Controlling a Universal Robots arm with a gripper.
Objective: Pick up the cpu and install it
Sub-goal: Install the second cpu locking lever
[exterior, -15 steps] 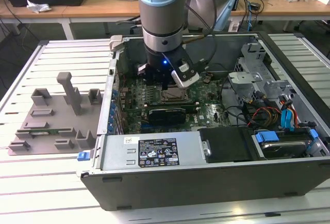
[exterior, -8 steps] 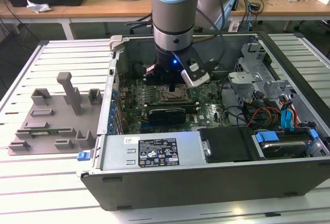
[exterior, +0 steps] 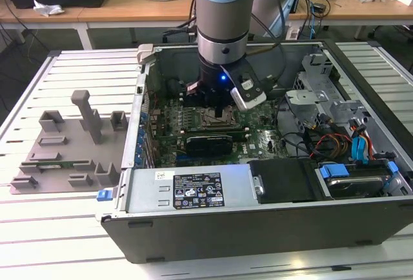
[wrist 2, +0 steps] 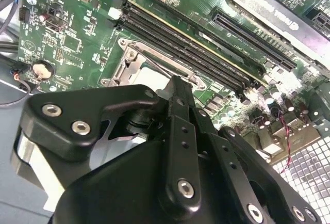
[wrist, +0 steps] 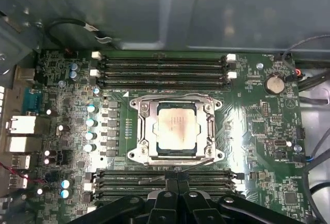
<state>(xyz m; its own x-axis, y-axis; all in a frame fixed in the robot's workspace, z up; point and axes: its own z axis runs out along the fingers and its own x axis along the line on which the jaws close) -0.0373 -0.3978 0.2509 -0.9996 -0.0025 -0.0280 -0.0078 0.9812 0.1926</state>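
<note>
The cpu [wrist: 176, 128], a flat square chip with a silver-grey top, lies inside the metal-edged socket frame [wrist: 212, 131] in the middle of the green motherboard [wrist: 258, 126]. In the first wrist view my gripper [wrist: 178, 179] hovers above the board beside the socket, over the memory slots, with its black fingers pressed together and nothing between them. The second wrist view shows the gripper [wrist 2: 178, 83] tip over the socket frame [wrist 2: 129, 61], with a pale patch of the cpu [wrist 2: 154, 75] beside it. In the exterior view the gripper [exterior: 216, 104] hangs just above the socket [exterior: 216, 120] inside the open computer case [exterior: 258, 228].
A grey moulded tray [exterior: 64, 144] with upright posts lies on the slatted table at the exterior view's left. Memory slots [wrist: 162, 72] flank the socket. The power supply [exterior: 187, 190], drive cage [exterior: 361, 177] and cables [exterior: 322, 141] crowd the case.
</note>
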